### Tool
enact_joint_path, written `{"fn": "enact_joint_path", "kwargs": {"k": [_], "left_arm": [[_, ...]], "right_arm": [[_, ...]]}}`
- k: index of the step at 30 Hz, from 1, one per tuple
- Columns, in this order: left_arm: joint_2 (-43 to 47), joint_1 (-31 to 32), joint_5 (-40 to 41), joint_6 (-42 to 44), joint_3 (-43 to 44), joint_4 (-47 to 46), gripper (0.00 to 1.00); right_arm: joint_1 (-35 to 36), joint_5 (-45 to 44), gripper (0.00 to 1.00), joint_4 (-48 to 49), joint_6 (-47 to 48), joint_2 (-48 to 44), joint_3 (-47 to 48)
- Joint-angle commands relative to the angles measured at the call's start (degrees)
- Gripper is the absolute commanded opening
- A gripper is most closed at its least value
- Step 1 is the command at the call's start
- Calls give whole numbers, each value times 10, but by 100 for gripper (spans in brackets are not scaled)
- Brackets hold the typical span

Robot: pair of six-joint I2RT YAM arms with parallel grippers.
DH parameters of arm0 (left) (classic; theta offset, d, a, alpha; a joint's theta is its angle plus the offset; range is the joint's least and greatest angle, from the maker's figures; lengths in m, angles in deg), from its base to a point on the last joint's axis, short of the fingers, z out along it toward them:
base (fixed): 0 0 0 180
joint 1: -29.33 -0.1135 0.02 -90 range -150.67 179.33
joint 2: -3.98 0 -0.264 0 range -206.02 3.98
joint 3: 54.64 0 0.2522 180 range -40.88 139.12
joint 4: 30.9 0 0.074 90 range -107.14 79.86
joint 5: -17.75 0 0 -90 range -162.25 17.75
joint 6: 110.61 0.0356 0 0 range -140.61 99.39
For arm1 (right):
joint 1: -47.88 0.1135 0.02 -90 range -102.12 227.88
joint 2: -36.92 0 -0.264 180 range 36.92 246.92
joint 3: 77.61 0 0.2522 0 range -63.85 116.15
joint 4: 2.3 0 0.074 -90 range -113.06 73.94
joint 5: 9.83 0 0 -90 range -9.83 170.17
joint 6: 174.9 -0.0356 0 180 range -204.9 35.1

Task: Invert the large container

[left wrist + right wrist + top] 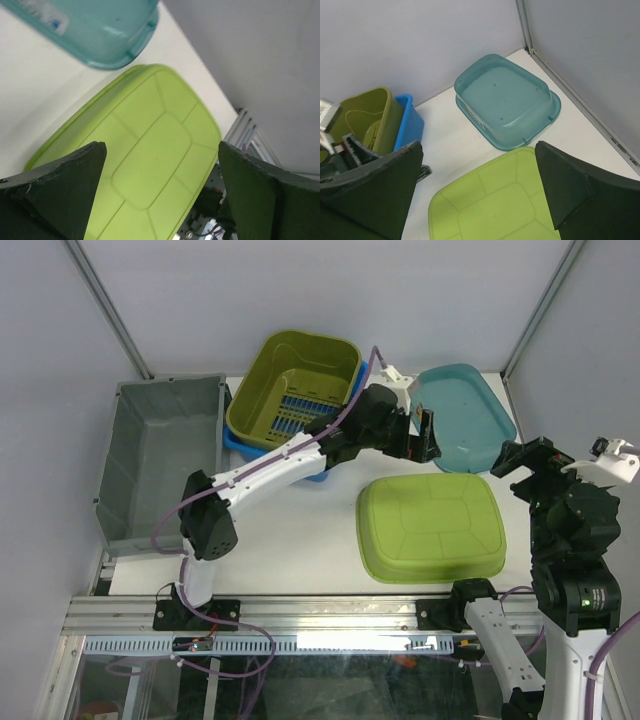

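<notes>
The green tub (pixel 432 527) lies bottom-up below the left gripper (pixel 161 147), fingers spread, empty. The right gripper (pixel 479 149) is likewise agape; the tub's near end is cut off there.

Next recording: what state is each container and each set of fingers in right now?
lime container: upside down, flat on the table.
teal container: looks bottom up too; translucent, not certain.
olive basket: open side up, tilted, resting on the blue tub.
blue tub: mostly hidden under the basket.
grey bin: open, empty.
left fingers: open, empty.
right fingers: open, empty.
</notes>
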Motion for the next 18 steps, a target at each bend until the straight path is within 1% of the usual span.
{"fn": "enact_joint_path", "kwargs": {"k": [1,3,6,11,13,18], "left_arm": [[117,12,147,-36,-124,2,99],[131,36,189,-49,-167,2,99],[156,61,203,-80,-233,3,99],[195,70,170,-135,-349,-9,99],[198,78,162,-144,-373,-24,99],[173,82,166,-172,-377,-36,99]], "right_arm": [[-1,16,99,24,1,11,-19],[-1,23,99,39,-8,8,-39],[0,35,99,47,-19,13,-50],[0,32,99,41,-15,17,-46],[0,30,99,45,-15,15,-51],[0,40,99,46,-19,17,-58]]}}
